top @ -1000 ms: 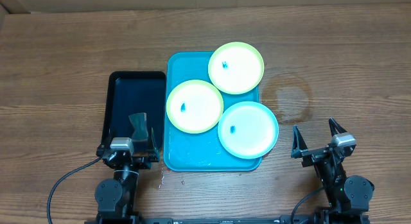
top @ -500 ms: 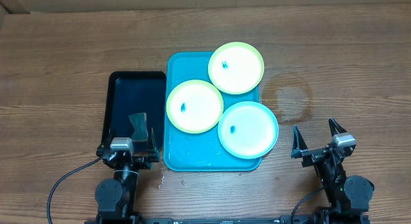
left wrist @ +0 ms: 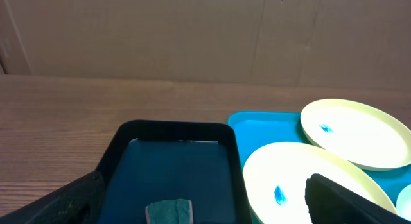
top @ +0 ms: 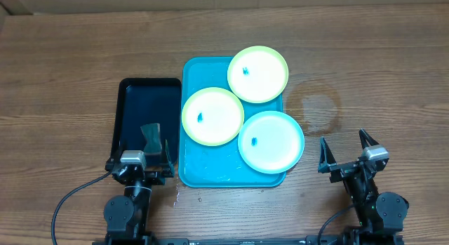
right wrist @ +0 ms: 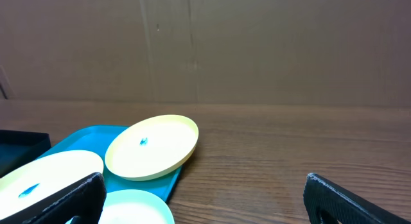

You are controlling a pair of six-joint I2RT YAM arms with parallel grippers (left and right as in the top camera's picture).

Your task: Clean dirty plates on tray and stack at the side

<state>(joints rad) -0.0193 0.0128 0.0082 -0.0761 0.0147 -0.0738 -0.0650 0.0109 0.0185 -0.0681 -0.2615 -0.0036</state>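
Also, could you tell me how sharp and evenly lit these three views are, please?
Overhead: even, soft light, crisp throughout, slight sheen on the tray. Left wrist: plates sharp, left end effector fingers dark and blurred. Right wrist: likewise, right end effector fingers soft-edged.

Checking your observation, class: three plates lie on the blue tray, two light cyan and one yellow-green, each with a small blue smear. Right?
No. The overhead view shows two yellow-green, the far plate and the middle plate, and one light cyan plate; the rest holds.
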